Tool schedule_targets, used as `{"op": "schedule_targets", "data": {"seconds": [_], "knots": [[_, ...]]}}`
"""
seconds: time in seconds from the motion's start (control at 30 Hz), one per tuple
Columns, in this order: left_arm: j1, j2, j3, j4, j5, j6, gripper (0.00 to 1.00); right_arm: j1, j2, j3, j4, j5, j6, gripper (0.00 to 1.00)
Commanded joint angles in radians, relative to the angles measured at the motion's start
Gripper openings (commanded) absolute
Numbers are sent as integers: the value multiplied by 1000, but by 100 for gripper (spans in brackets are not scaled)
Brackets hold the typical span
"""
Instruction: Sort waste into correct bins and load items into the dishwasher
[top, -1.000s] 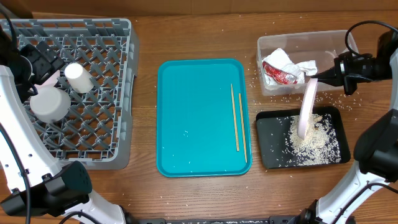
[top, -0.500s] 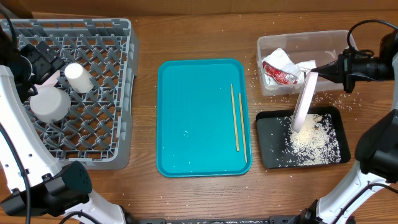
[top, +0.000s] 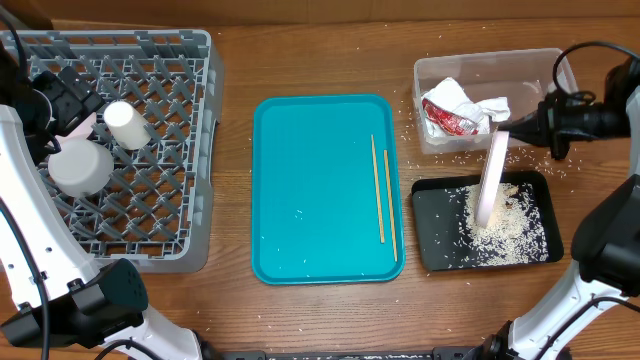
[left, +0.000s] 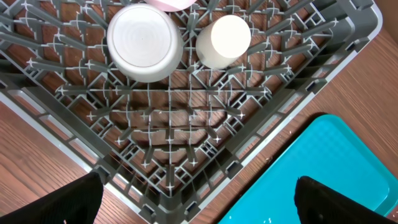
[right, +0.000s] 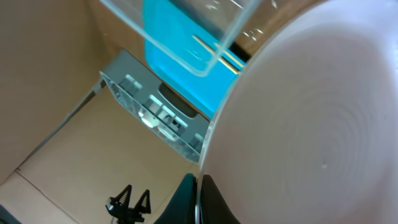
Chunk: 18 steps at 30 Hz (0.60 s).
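We are in the waste-sorting step. The right gripper is clamped on the rim of the pale-pink plate, which stands nearly on edge, its lower rim down at the rice grains heaped in the black tray. We judge the plate to be about emptied, so the next move calls for carrying it across the teal tray to the dish rack without knocking the clear tub, where the napkins and red wrapper lie. The right arm reaches in from the right edge, wrist roughly level, fingers pointing left. The left gripper hangs over the rack with its jaws wide apart and empty, above an upturned bowl and cup. Loose grains lie scattered on the table around both bins.
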Motion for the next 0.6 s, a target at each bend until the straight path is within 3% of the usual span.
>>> {"op": "schedule_targets", "data": {"seconds": [0.0, 0.2, 0.57], "knots": [[-2, 0, -3, -2, 0, -21, 100, -33, -41, -76, -1, -3, -45, 3], [-2, 0, -3, -2, 0, -21, 100, -80, -43, -142, -1, -58, -127, 3], [-2, 0, -3, -2, 0, -21, 100, -94, -86, -142, -1, -192, -147, 3]]}}
